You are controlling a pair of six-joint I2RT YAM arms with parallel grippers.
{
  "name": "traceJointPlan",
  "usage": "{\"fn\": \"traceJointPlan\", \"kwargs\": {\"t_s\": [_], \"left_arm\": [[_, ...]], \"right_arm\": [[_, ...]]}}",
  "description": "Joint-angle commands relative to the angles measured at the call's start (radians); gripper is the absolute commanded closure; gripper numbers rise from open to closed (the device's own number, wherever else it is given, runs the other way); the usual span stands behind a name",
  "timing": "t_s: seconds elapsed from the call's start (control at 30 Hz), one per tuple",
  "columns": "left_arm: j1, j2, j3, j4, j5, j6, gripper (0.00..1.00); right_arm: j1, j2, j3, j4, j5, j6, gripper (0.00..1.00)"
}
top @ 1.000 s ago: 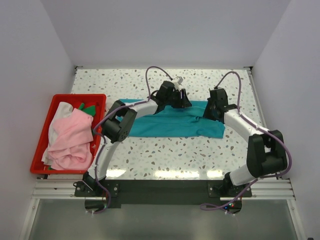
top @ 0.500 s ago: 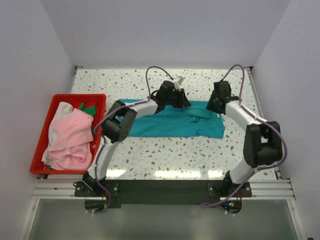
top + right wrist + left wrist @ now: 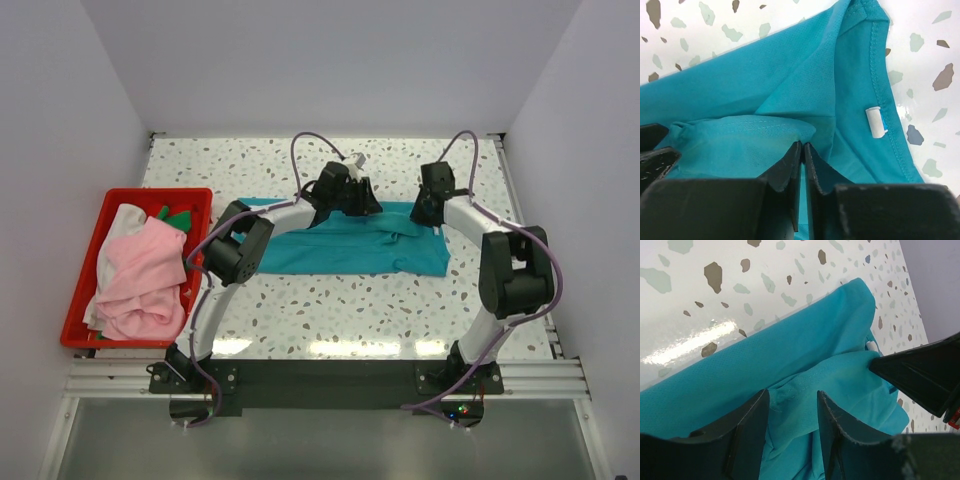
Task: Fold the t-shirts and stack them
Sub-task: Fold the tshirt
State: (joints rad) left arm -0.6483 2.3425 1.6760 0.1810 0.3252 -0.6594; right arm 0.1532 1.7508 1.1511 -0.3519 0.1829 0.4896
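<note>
A teal t-shirt (image 3: 340, 250) lies spread across the middle of the table, with folds bunched at its far right end. My left gripper (image 3: 368, 205) is at the shirt's far edge. In the left wrist view (image 3: 792, 402) its jaws are open and straddle a raised fold of teal cloth (image 3: 805, 340). My right gripper (image 3: 427, 215) is at the shirt's far right corner. In the right wrist view (image 3: 802, 144) it is shut on a fold of the teal cloth (image 3: 740, 90), near the collar's white label (image 3: 876, 121). A pink shirt (image 3: 140, 275), a white piece (image 3: 122, 218) and a dark green piece (image 3: 178, 215) lie in the bin.
A red plastic bin (image 3: 160, 192) stands at the table's left edge. The right gripper's black body (image 3: 925, 375) shows close to the left gripper in the left wrist view. White walls enclose the table on three sides.
The right arm's elbow has swung back toward the far left, and its gripper has shifted slightly toward the far edge. The left arm and the shirt have hardly moved.
</note>
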Motion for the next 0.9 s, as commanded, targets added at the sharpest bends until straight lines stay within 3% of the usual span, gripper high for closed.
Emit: {"fn": "traceJointPlan", "kwargs": {"t_s": [0.0,0.03,0.1,0.4,0.87], "left_arm": [[0.012,-0.02,0.031,-0.012,-0.034,0.026,0.52],[0.012,-0.018,0.031,-0.012,-0.028,0.021,0.51],[0.015,-0.018,0.03,-0.012,-0.026,0.023,0.51],[0.016,-0.008,0.034,0.005,-0.003,0.018,0.48],[0.015,0.011,0.022,0.054,0.095,0.003,0.46]], "right_arm": [[0.0,-0.025,-0.001,0.053,-0.007,0.006,0.92],[0.0,-0.036,-0.02,0.057,-0.008,0.006,0.98],[0.002,-0.069,-0.042,0.076,-0.013,0.006,1.0],[0.002,-0.174,-0.162,0.117,-0.056,0.014,1.0],[0.003,-0.212,-0.243,0.157,-0.089,0.021,1.0]]}}
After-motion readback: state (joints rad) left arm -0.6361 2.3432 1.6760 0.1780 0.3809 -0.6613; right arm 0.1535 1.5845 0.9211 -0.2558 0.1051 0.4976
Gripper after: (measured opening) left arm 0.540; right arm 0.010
